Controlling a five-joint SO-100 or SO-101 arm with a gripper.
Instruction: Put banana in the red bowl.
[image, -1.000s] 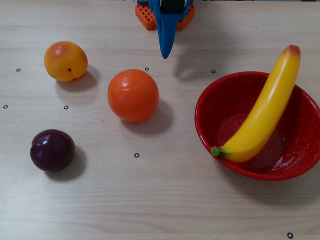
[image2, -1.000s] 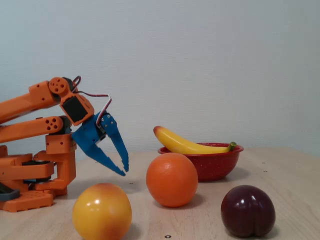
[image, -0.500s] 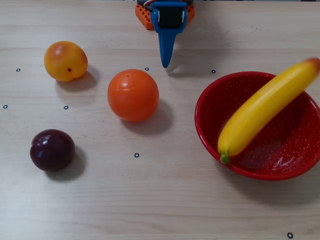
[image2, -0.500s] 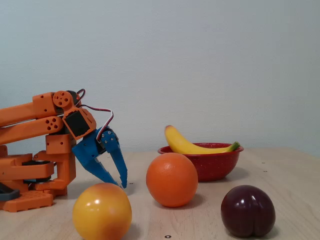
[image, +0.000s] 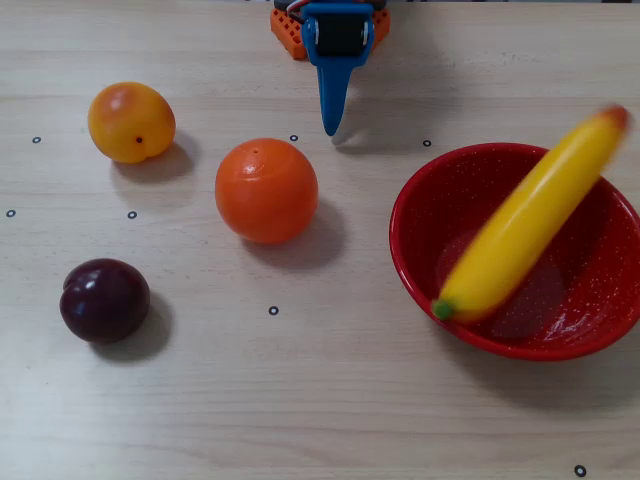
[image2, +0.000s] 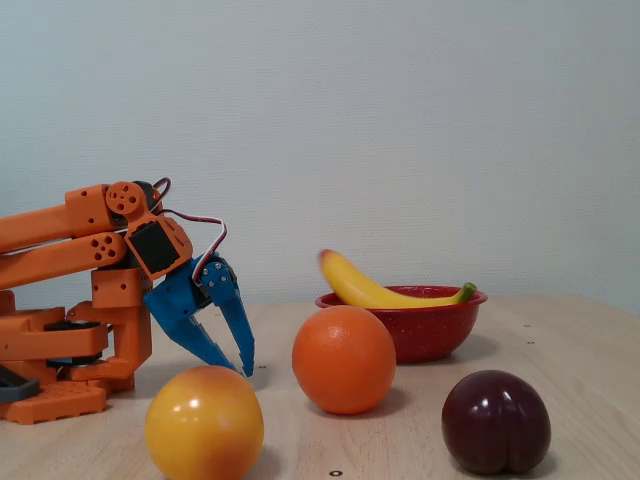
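Observation:
The yellow banana (image: 523, 227) lies slanted in the red bowl (image: 415, 245) at the right of the overhead view. Its green tip rests on the near-left rim and its reddish end sticks out over the far-right rim. It is motion-blurred. In the fixed view the banana (image2: 372, 289) pokes up over the left of the red bowl (image2: 420, 328). My blue gripper (image: 329, 128) is drawn back by the orange arm base, far from the bowl. In the fixed view the gripper (image2: 242, 369) points down at the table, fingers narrowly apart, holding nothing.
An orange (image: 266, 190) sits mid-table between arm and bowl. A yellow-orange round fruit (image: 131, 122) is at the far left and a dark plum (image: 104, 299) at the near left. Small black ring marks dot the wooden table (image: 330, 400).
The banana has swung back and forth inside the bowl and is still blurred. A second ago the gripper was higher and wider; it dropped toward the table, then held still.

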